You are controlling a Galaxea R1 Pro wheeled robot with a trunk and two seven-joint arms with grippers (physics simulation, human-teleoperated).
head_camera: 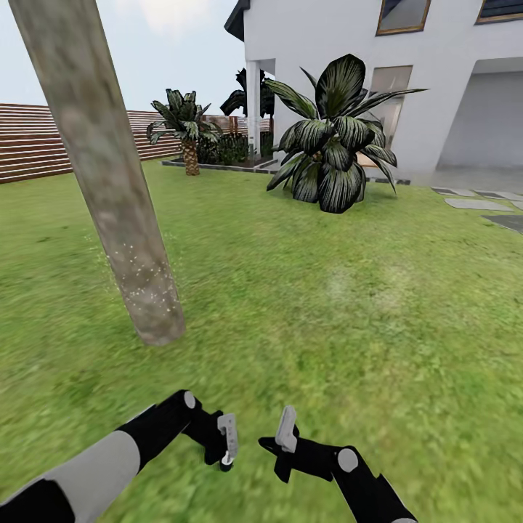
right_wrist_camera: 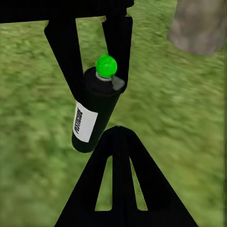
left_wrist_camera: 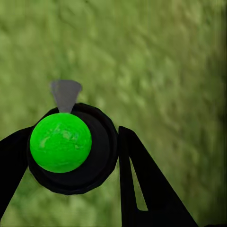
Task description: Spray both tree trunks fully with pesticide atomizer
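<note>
A thick mottled beige-grey tree trunk [head_camera: 109, 181] rises from the grass on the left, with pale speckles [head_camera: 149, 280] on its lowest part; its base [right_wrist_camera: 198, 26] also shows in the right wrist view. The pesticide atomizer [right_wrist_camera: 92, 113] is a black can with a white label, a grey nozzle and a green ball top [left_wrist_camera: 60, 142]. My left gripper [head_camera: 226, 439] is shut on it, its fingers [right_wrist_camera: 66, 56] clamping the can's upper part. My right gripper [head_camera: 285, 434] hangs just to the right of it over the grass, fingers pressed together [right_wrist_camera: 118, 142] and holding nothing.
Green lawn [head_camera: 349, 305] spreads ahead and to the right. A large broad-leaved plant [head_camera: 334, 145] and a short palm [head_camera: 190, 138] stand in front of a white house [head_camera: 436, 73]. The slatted brown fence [head_camera: 29, 142] runs at far left; grey stepping stones [head_camera: 476, 204] lie at far right.
</note>
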